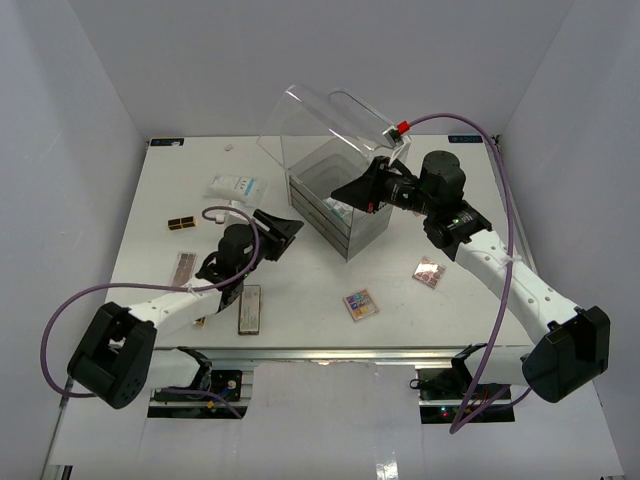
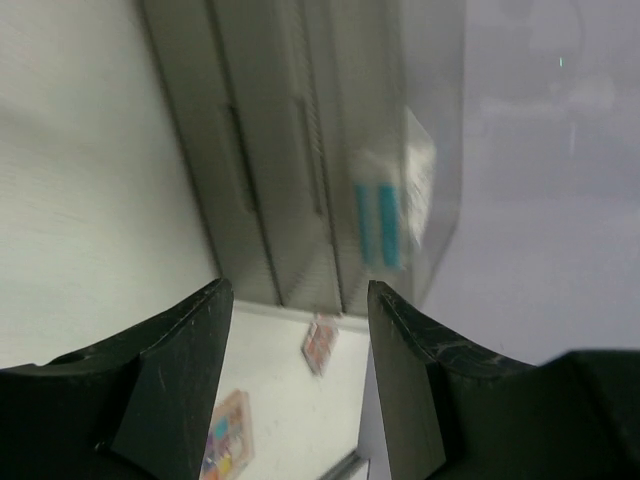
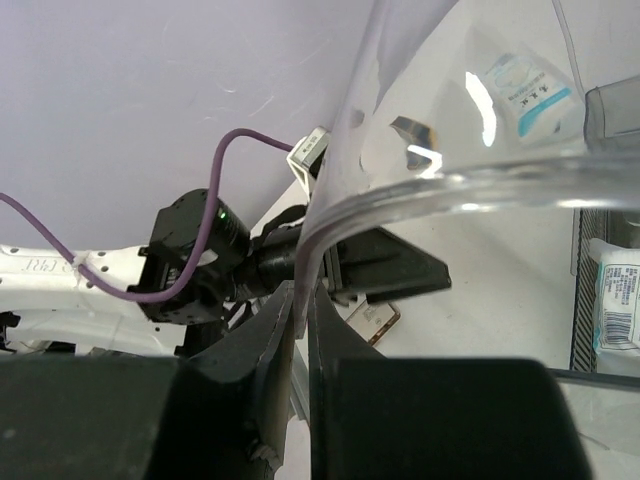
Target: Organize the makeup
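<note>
Clear lid (image 1: pixel 322 110) clamped by right gripper (image 3: pixel 302 305). At four o'clock of agape, empty left gripper (image 2: pixel 300 290), two: multicolour palette (image 1: pixel 360 304), pinkish palette (image 1: pixel 429 272).

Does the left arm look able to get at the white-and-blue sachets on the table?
Probably yes. The left gripper is open and empty, and the sachets lie uncovered close by, left of the clear box, with nothing between.

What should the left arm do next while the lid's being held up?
Probably draw the left end effector back and go for the sachets on the table. Its jaws are open and empty beside the clear box, and the right end effector is pinching the lid up, so the top is open.
</note>
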Controlling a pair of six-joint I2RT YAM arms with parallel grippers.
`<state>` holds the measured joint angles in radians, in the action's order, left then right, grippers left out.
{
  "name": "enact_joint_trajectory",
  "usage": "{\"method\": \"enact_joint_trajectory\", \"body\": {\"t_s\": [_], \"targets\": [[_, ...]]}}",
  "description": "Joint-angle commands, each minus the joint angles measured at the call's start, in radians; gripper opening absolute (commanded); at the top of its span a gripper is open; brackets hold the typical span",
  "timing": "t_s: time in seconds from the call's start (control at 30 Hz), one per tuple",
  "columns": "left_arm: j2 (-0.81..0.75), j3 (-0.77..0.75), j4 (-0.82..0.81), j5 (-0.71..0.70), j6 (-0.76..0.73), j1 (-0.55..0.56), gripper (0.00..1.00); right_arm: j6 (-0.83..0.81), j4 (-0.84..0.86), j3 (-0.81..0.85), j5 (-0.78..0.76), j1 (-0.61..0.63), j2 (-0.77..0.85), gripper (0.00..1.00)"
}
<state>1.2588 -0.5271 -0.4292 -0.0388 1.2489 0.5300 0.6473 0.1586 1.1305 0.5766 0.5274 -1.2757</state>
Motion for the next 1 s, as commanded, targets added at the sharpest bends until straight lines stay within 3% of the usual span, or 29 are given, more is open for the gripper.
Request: {"method": "enact_joint_trajectory", "body": {"t_s": [0.0,0.2,0.5,0.97], "targets": [[-0.042,0.05,0.012,0.102,0.032,-0.197,0.67,-0.018,0.115,0.012,0.016,-0.004,0.057,0.11],[0.144,-0.15,0.178,0.17,-0.073,-0.421,0.69,-0.018,0.114,0.011,0.018,-0.004,0.061,0.11],[0.479,-0.49,0.337,0.187,-0.125,-0.583,0.71,-0.015,0.105,0.025,0.023,-0.009,0.053,0.11],[0.772,-0.794,0.424,0.178,-0.176,-0.607,0.71,-0.017,0.098,0.029,0.025,-0.023,0.039,0.11]]}}
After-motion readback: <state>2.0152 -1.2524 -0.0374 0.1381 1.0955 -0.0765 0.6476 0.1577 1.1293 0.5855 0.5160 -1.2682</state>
